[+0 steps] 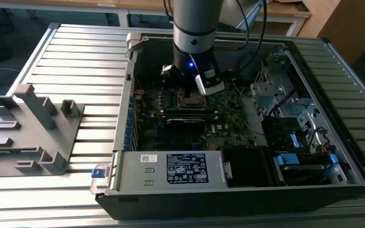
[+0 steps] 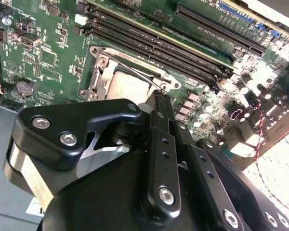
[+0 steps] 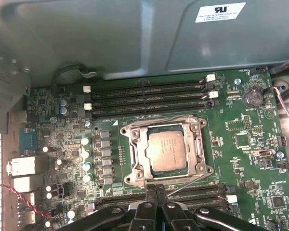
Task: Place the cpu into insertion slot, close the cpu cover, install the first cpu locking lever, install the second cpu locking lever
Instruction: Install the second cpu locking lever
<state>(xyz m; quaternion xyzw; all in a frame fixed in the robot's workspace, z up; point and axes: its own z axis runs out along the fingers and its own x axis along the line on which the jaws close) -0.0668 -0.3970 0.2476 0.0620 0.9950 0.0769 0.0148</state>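
Exterior view: you have the arm point(image 1: 194, 28) reaching down into the open computer case point(image 1: 233, 190) on the slatted metal table point(image 1: 62, 52), its gripper point(image 1: 192, 88) low over the motherboard point(image 1: 227, 111) by the insertion slot point(image 1: 192, 99); a grey plastic fixture point(image 1: 27, 128) stands well apart at this view's left. Second wrist view: you see the gripper point(image 2: 160, 96) with fingers point(image 2: 164, 113) pressed together, tips at the edge of the insertion slot point(image 2: 98, 77), touching a thin wire locking lever point(image 2: 139, 77). First wrist view: your cpu point(image 3: 167, 151) lies flat in the insertion slot point(image 3: 130, 178), the cpu cover point(image 3: 195, 144) closed around it; one lever point(image 3: 156, 119) lies along the far edge, another point(image 3: 185, 185) slants up beside the clenched gripper point(image 3: 156, 190).
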